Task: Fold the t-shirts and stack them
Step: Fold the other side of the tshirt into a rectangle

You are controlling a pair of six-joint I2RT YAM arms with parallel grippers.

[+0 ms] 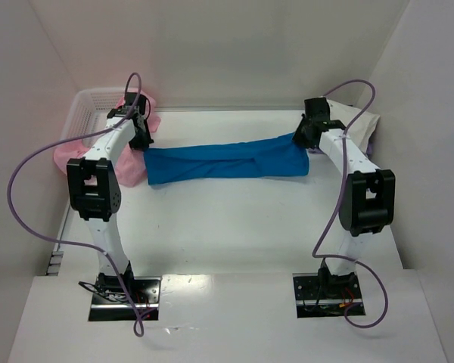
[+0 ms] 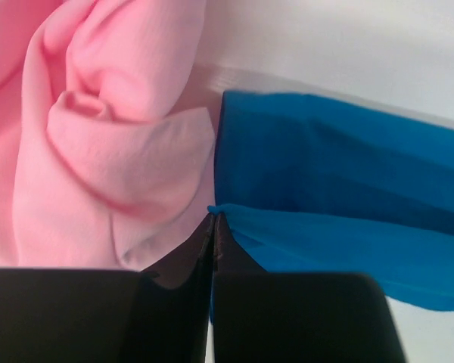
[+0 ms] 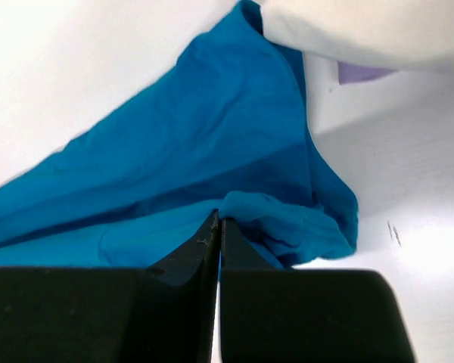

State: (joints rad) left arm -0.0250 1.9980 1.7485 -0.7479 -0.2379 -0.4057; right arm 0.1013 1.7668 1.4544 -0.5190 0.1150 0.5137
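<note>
At your far left, the white lattice basket (image 1: 87,102) holds a heap of pink t-shirts (image 1: 66,155) that spills over its rim. Just beside that heap, your left claw (image 2: 214,218) is pinched tight on the left edge of the blue t-shirt (image 1: 227,160), which lies stretched as a long rumpled band across the far half of the desk (image 1: 234,227). Your right claw (image 3: 218,221) is closed on its bunched right end, with the cream-white t-shirt (image 1: 359,121) just behind it at the far right.
</note>
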